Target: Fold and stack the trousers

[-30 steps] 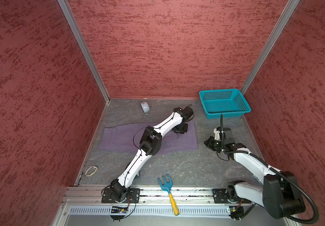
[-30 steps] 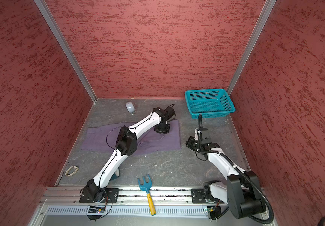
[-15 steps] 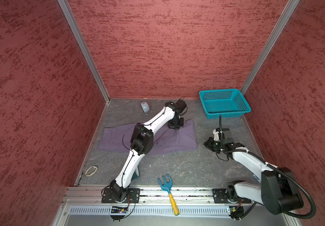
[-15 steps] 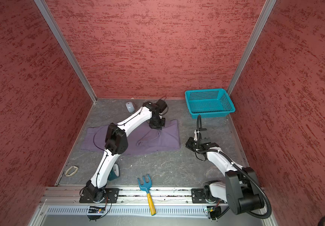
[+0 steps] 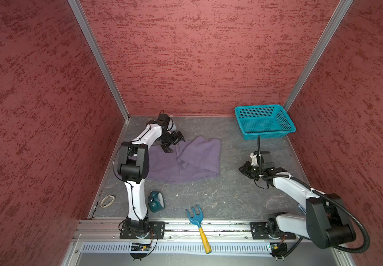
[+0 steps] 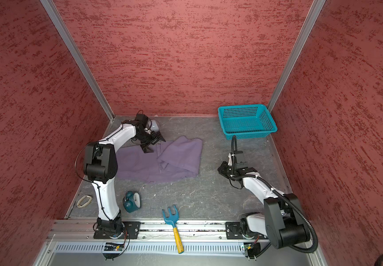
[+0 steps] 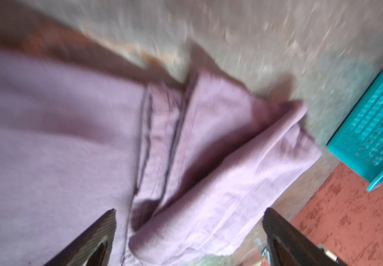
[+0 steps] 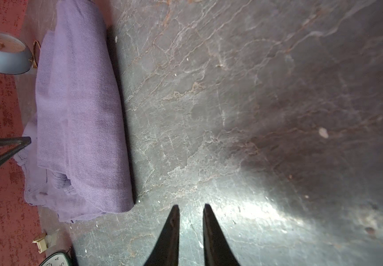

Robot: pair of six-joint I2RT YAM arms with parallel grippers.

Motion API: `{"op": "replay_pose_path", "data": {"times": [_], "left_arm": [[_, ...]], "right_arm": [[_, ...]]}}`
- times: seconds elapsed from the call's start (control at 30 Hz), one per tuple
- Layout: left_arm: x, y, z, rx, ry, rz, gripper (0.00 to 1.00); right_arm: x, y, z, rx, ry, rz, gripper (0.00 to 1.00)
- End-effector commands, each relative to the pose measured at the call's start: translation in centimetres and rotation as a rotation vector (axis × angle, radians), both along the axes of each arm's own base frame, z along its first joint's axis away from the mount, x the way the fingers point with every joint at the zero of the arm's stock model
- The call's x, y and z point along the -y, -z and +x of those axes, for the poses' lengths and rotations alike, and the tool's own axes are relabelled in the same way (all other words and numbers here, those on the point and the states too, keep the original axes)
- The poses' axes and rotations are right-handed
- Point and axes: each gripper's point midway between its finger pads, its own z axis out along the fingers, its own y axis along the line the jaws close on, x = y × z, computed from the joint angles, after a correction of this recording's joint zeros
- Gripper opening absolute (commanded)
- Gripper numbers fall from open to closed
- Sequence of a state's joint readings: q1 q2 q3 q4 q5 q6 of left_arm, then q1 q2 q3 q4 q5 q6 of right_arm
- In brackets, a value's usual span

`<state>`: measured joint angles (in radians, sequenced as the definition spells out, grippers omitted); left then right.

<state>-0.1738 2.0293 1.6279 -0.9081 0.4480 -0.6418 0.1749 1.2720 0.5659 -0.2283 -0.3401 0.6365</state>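
The trousers [image 5: 199, 154] lie on the grey desk [image 5: 209, 198] a little toward 10 o'clock from its middle. Their 3 o'clock end is doubled over into a flap that sits slightly askew. The left hand [image 5: 174, 144] hangs spread wide and empty at the cloth's 11 o'clock edge, just above the seam where the flap ends. The right hand [image 8: 191, 205] waits over bare desk well out at 3 o'clock, fingers only a slit apart, holding nothing.

I'd worry about that flap. The fold is plump and rounded rather than creased, so it looks ready to creep open. Its slanted edge means a second fold would probably come out crooked. The open fingers sit so close to the seam that a sideways move could catch the top layer and drag it. The desk looks smooth, like veined stone, so the whole bundle may slide instead of bending.

The cloth is a soft, thickish purple twill with stitched bands. The teal basket [image 5: 264, 122] at 1 o'clock is stiff plastic lattice. A round alarm clock [image 5: 156, 202] at 7 o'clock sits near enough to be nudged.
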Motion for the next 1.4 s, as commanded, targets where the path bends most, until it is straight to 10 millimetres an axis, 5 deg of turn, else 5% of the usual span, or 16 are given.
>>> {"op": "replay_pose_path", "data": {"times": [0.0,0.2,0.47,0.63,0.73,0.83,0.97,1.23,1.37], "left_arm": [[2.4,-4.6,-0.9,0.115,0.058,-0.073,0.99],[0.9,-3.9,-5.6,0.064,0.070,-0.028,0.99],[-4.4,-3.9,-10.8,0.063,-0.022,0.092,1.00],[-8.5,-0.4,-13.6,-0.005,-0.146,0.111,1.00],[-9.8,1.8,-14.2,-0.027,-0.194,0.111,1.00],[-10.1,3.5,-14.2,-0.039,-0.207,0.110,1.00],[-10.7,5.2,-13.9,-0.063,-0.217,0.118,1.00],[-12.3,8.1,-14.2,-0.128,-0.240,0.133,1.00],[-12.2,8.3,-14.4,-0.134,-0.239,0.130,1.00]], "right_arm": [[-0.5,-2.0,1.7,0.068,-0.010,0.010,0.25],[-4.7,-3.5,3.5,0.115,-0.164,-0.096,0.51],[-12.3,-1.4,5.4,0.088,-0.346,-0.214,0.54],[-14.7,0.6,5.9,0.046,-0.365,-0.215,0.58],[-14.2,2.6,5.5,-0.026,-0.327,-0.240,0.46],[-12.9,3.9,4.7,-0.076,-0.276,-0.272,0.16],[-10.0,2.5,3.8,-0.053,-0.207,-0.311,0.01],[-0.4,1.3,1.2,-0.105,-0.073,-0.348,0.14],[-1.0,-0.9,1.5,-0.033,-0.109,-0.308,0.37]]}}
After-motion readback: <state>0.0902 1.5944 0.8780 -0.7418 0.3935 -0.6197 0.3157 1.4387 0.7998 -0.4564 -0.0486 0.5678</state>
